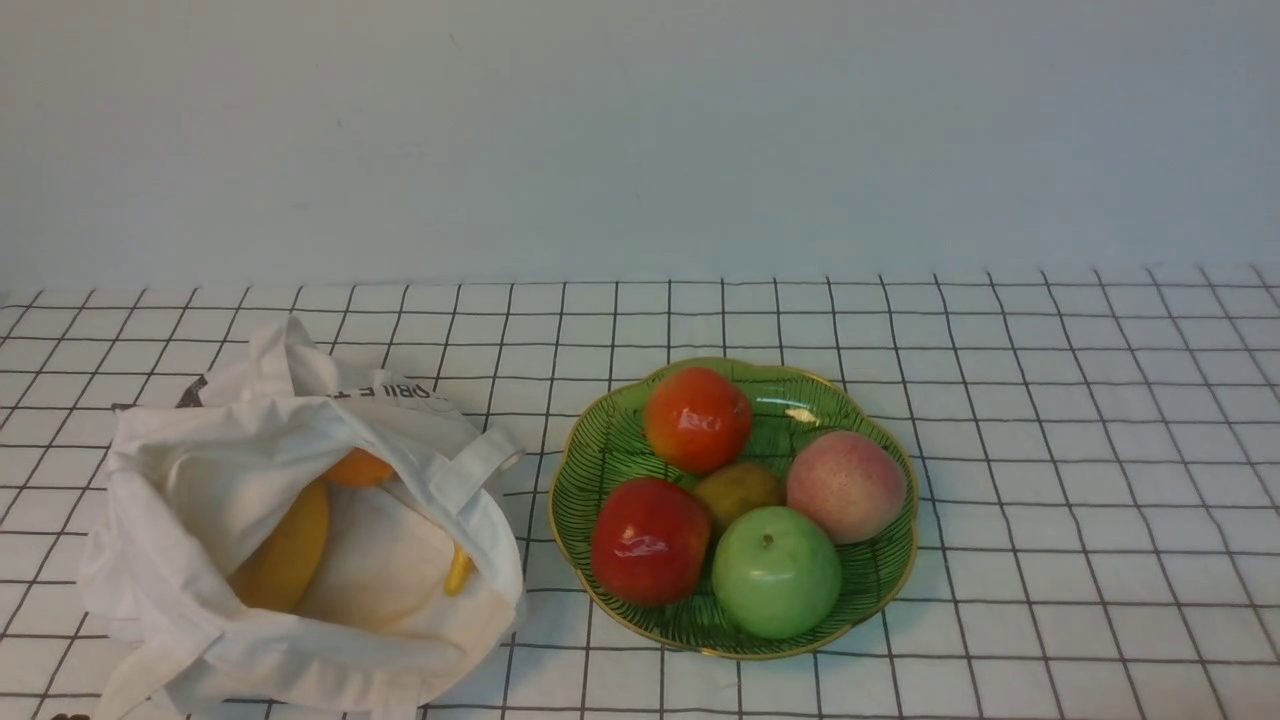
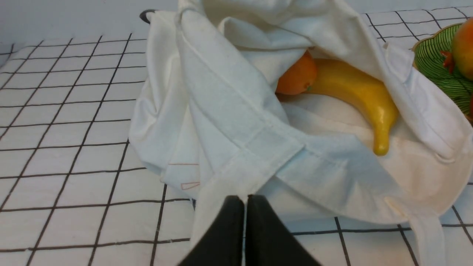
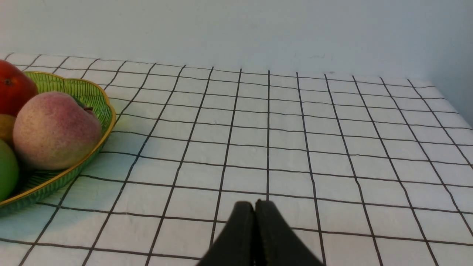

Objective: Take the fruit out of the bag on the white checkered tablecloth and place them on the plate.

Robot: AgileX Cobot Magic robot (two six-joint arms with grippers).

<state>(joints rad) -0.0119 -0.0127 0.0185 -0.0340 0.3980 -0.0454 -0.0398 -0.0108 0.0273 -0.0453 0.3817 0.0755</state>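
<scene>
Lying in bag [image 1: 300,540], near-left corner: banana [image 1: 290,555], tip nearward; lettering partly legible, "OBILE". Left gripper [image 2: 245,201], right gripper [image 3: 255,207] both pressed together, empty.

The bag [image 1: 300,540] hides part of the banana [image 1: 290,555].

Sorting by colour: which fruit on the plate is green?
The green apple, at the plate's near edge; its neighbours are red, pink or olive-brown.

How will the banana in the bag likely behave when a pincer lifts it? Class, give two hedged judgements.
The banana looks glossy and smooth, so it may slip in a narrow grip. Its curved body lies partly under the bag cloth, so the soft fabric may drag along.
</scene>
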